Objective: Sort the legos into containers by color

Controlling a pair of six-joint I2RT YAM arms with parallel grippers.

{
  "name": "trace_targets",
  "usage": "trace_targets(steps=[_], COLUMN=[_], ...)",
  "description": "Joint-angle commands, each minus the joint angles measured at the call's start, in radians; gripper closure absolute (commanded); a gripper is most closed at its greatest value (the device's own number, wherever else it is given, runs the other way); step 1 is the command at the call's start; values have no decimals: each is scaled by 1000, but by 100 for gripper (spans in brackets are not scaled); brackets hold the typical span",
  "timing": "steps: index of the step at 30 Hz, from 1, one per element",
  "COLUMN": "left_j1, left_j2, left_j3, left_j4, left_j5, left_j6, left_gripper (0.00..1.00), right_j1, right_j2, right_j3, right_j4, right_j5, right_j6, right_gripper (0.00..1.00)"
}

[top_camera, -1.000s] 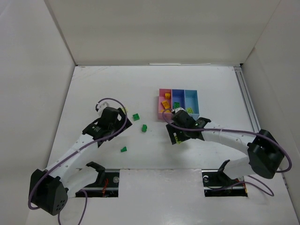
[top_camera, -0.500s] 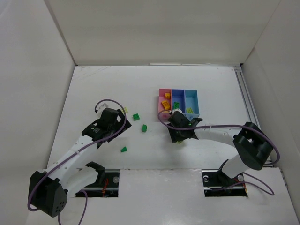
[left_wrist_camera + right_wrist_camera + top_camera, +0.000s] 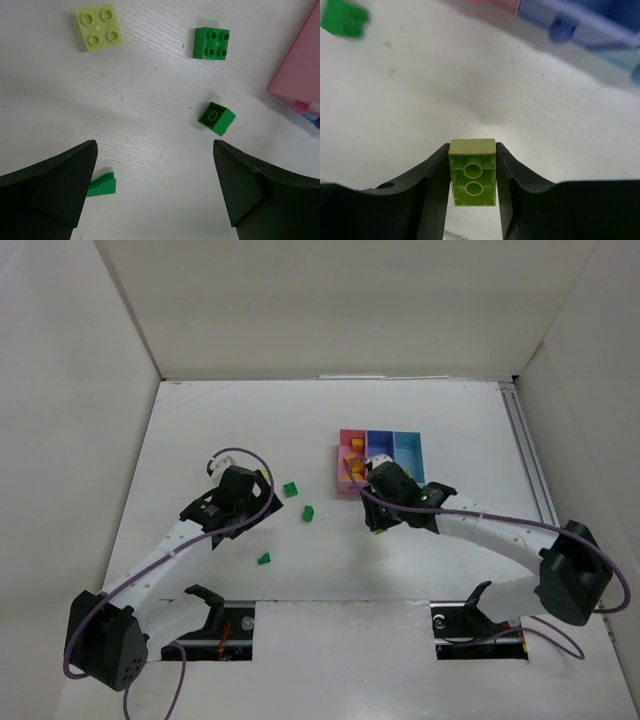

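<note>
My right gripper (image 3: 472, 148) is shut on a pale lime lego (image 3: 472, 172), held hollow side toward the camera, above the white table. In the top view this gripper (image 3: 380, 512) hangs just in front of the joined containers: pink (image 3: 343, 452), blue (image 3: 380, 443) and light blue (image 3: 408, 450). Orange legos (image 3: 356, 445) lie in the pink one. My left gripper (image 3: 154, 150) is open above bare table, holding nothing. Ahead of it lie a lime lego (image 3: 99, 27), two green legos (image 3: 211, 43) (image 3: 216, 118), and a green piece (image 3: 102, 184) by its left finger.
White walls enclose the table on three sides. Green legos (image 3: 290, 488) (image 3: 309, 512) (image 3: 264, 558) lie scattered between the two arms. A corner of the pink container (image 3: 300, 75) shows at the right of the left wrist view. Both arm bases sit at the near edge.
My right gripper has shut on the lime lego and moved up toward the containers. The left arm has barely shifted and stays open.
</note>
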Motion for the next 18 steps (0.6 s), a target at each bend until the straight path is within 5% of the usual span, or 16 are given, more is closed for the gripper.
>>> trace_targets(steps=[1, 6, 11, 18], left_j1=[16, 88, 160, 181], left_j2=[32, 164, 259, 374], left_j3=[82, 202, 251, 325], left_j4=[47, 65, 122, 136], left_j5=[-34, -43, 17, 20], left_j6=[43, 102, 161, 180], left_gripper=[0, 0, 0, 0], right_j1=[-72, -299, -401, -459], right_j2=[-78, -92, -30, 96], right_j3=[121, 209, 259, 331], right_j4=[-27, -49, 17, 31], right_j5=[6, 15, -11, -20], right_j6=[-51, -105, -125, -174], right_gripper=[76, 76, 76, 57])
